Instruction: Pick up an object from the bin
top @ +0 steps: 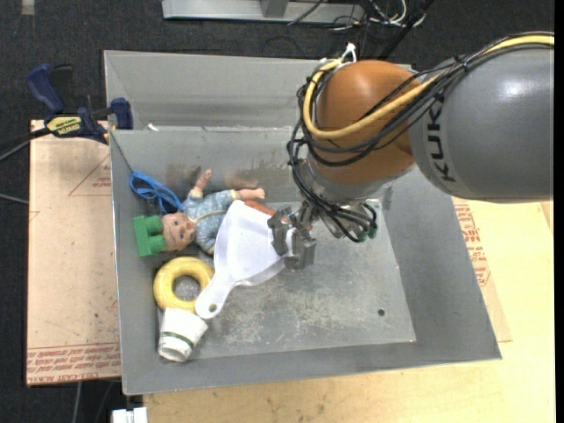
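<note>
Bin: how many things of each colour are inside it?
White: 2 (flat white plastic scoop, white plastic cup)
Yellow: 1 (yellow ring)
Green: 1 (green plastic block)
Blue: 1 (blue plastic loop)
Mixed: 1 (small doll in pale blue dress)
Reddish-brown: 1 (thing partly hidden behind the scoop)
Total: 7

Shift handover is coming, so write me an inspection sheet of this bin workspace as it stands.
Surface: grey metal bin, floor scuffed.
Job's things: doll, white scoop, yellow ring, green block, blue loop and white cap, all clustered at the left.
Clutter: a reddish-brown thing partly hidden behind the scoop.
Jaws: low over the bin's middle, beside the scoop's right edge; contact unclear.
Cables: yellow and black cables looped round the orange wrist cover; more on the floor behind.
Surroundings: dark floor, grey metal base behind the bin.
</note>
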Tool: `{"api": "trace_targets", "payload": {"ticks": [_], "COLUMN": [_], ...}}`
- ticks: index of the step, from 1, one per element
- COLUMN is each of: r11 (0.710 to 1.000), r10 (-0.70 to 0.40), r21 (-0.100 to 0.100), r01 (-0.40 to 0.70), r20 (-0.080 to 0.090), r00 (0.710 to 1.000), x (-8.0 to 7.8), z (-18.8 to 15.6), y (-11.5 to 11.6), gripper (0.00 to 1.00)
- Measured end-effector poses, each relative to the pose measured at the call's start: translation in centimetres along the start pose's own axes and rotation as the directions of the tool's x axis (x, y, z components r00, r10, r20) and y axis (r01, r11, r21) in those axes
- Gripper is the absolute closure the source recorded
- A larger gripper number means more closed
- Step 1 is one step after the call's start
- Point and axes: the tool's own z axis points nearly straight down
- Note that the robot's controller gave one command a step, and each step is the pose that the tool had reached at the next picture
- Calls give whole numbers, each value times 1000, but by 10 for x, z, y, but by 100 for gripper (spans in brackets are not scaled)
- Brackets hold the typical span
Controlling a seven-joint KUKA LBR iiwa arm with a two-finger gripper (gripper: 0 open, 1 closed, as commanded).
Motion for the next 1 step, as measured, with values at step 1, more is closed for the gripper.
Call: {"api": "trace_targets", "payload": {"ticks": [1], "r11": [1000], "r10": [2], "r21": [2], "r01": [-2], "r20": [5], "r00": [1000], "x": [-1], "z": [-33], "y": [0], "gripper": [100]}}
